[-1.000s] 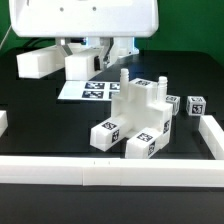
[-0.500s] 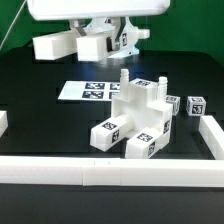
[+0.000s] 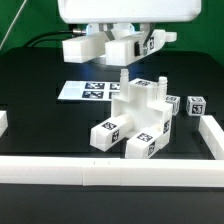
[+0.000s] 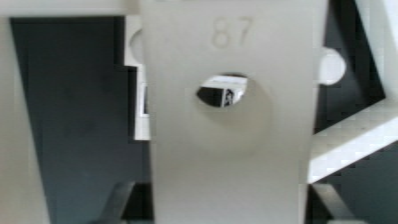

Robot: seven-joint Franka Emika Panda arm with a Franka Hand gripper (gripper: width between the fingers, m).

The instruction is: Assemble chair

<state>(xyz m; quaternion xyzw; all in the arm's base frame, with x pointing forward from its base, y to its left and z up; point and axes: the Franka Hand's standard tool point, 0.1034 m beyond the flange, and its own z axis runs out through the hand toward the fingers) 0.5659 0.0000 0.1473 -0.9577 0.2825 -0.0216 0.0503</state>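
My gripper (image 3: 118, 42) is at the top of the exterior view, lifted well above the table. It is shut on a long white chair frame part (image 3: 82, 46), held level, with a tag on its end at the exterior view's right. In the wrist view this part (image 4: 228, 120) is a wide white bar with a round hole and a raised "87", gripped between my dark fingers (image 4: 128, 205); my gripper (image 4: 231, 205) closes across it. The partly built chair (image 3: 135, 115), a stack of tagged white blocks with two upright pegs, stands at the table's middle, below and in front of the held part.
The marker board (image 3: 88, 90) lies flat behind the chair at the exterior view's left. Two small tagged cubes (image 3: 194, 103) sit at the chair's right. Long low white border rails (image 3: 110, 172) run along the front edge and the right side (image 3: 212, 135).
My gripper has carried the frame part upward and toward the exterior view's right, from over the marker board's far left to above the chair. The chair and cubes have not moved.
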